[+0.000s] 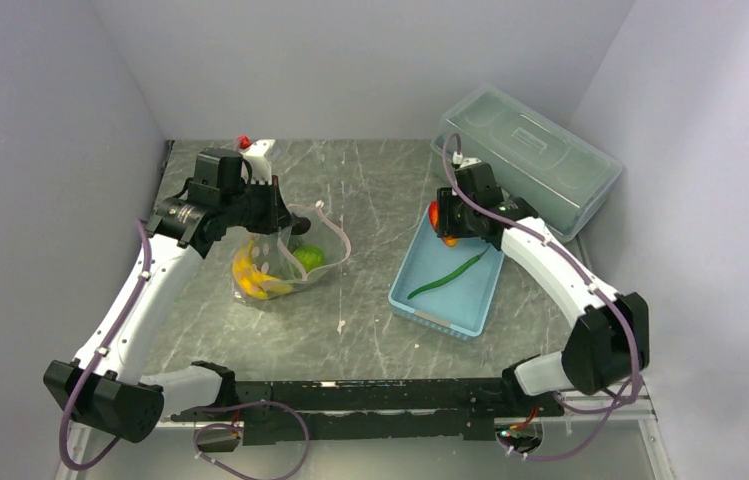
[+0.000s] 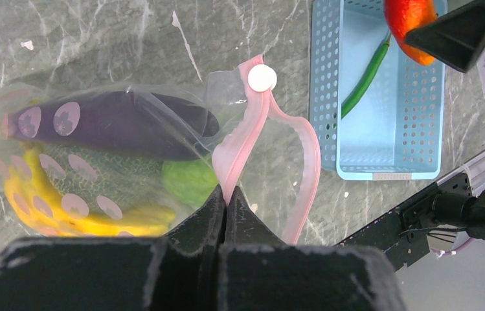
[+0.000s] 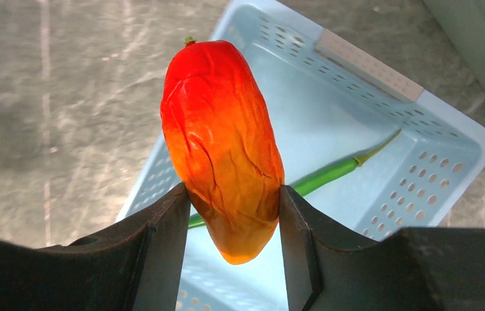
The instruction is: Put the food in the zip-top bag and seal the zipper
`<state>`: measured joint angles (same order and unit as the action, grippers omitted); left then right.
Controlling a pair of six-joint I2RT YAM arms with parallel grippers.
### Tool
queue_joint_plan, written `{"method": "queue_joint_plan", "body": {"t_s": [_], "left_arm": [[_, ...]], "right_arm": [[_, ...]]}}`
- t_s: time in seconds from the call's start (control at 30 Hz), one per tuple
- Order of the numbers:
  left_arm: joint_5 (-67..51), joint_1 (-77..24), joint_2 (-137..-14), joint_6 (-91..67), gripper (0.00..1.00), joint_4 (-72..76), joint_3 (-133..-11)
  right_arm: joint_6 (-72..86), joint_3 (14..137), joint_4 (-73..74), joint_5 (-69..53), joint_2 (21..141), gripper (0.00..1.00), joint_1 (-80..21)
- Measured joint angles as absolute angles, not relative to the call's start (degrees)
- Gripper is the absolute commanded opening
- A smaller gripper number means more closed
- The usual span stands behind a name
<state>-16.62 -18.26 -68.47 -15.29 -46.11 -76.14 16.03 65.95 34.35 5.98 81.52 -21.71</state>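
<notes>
Zip-top bag lay on the grey table in front of your left arm, its mouth turned toward the light blue basket. Your left gripper was pinched tight on the pink zipper, whose loose strip looped out to the right in the wrist view; a white round slider sat at its far end. Inside the bag, the purple eggplant ran lengthwise left to right across the left wrist view, with the yellow bananas curving below it and the lime-green fruit near the mouth. A netted green shape between them, probably the melon, was hard to make out through the crinkled plastic and its pale printed dots.

Your right gripper held the orange-red piece above the far end of the basket, fingers partly closed against its two sides. Its long axis ran in line with the fingers, the small green stem tip pointing away from the wrist. The thin long green vegetable lay diagonally in the basket, partly hidden behind the held piece. From above, the left gripper covered part of the bag, and the eggplant's dark end could be seen beside it.
</notes>
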Motion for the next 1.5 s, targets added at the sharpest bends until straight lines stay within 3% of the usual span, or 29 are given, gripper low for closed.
{"method": "queue_joint_plan", "body": {"t_s": [0.63, 1.03, 1.5], "left_arm": [[-16.6, -18.26, -68.47, -15.29, 0.0, -46.11, -76.14], [-16.62, -18.26, -68.45, -15.29, 0.0, -46.11, -76.14], [-16.64, -18.26, -68.34, -15.29, 0.0, -46.11, -76.14]], "right_arm": [[12.14, 74.43, 35.16, -8.32, 73.34, 0.18, -40.58], [9.67, 85.69, 35.59, -12.08, 83.2, 0.19, -48.82], [7.81, 93.45, 37.3, -13.58, 96.01, 0.19, -50.02]]}}
